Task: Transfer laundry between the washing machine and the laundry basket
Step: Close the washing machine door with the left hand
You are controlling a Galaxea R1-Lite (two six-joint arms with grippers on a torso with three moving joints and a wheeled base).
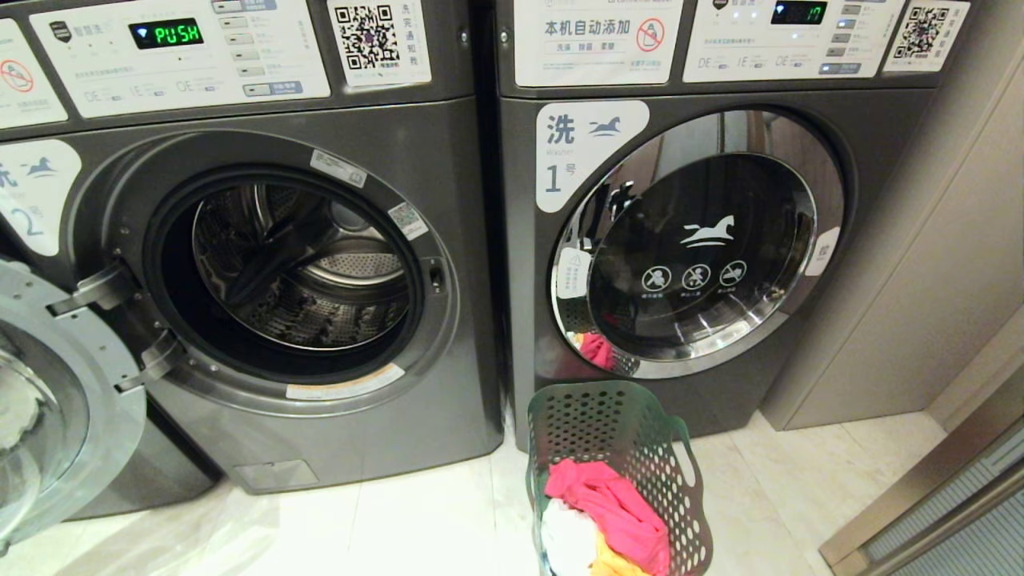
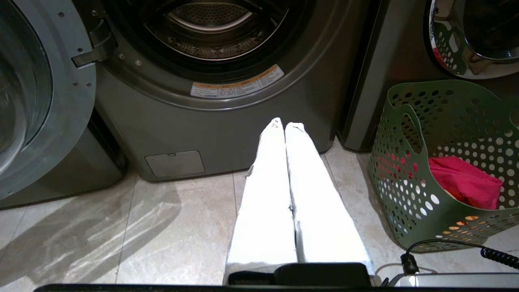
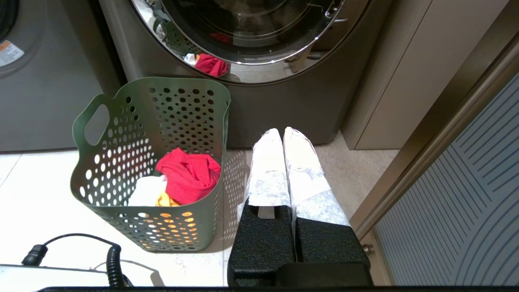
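Down in the laundry basket [image 3: 121, 170], I see the laundry [image 3: 188, 174]: soft, light; I'd pinch the red heap's crest. Left gripper [image 2: 284, 125] and right gripper [image 3: 282, 134] both closed, empty.

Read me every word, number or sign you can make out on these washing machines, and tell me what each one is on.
"PUSH": green display of the open washing machine.
"2": white label beside its opening.
"洗", "1号": white label on the closed right machine.
"本机自动添加": sticker on its panel.
"17": its display.
QR codes, running-horse logo, three prohibition icons: signs only.
Remaining print too small.
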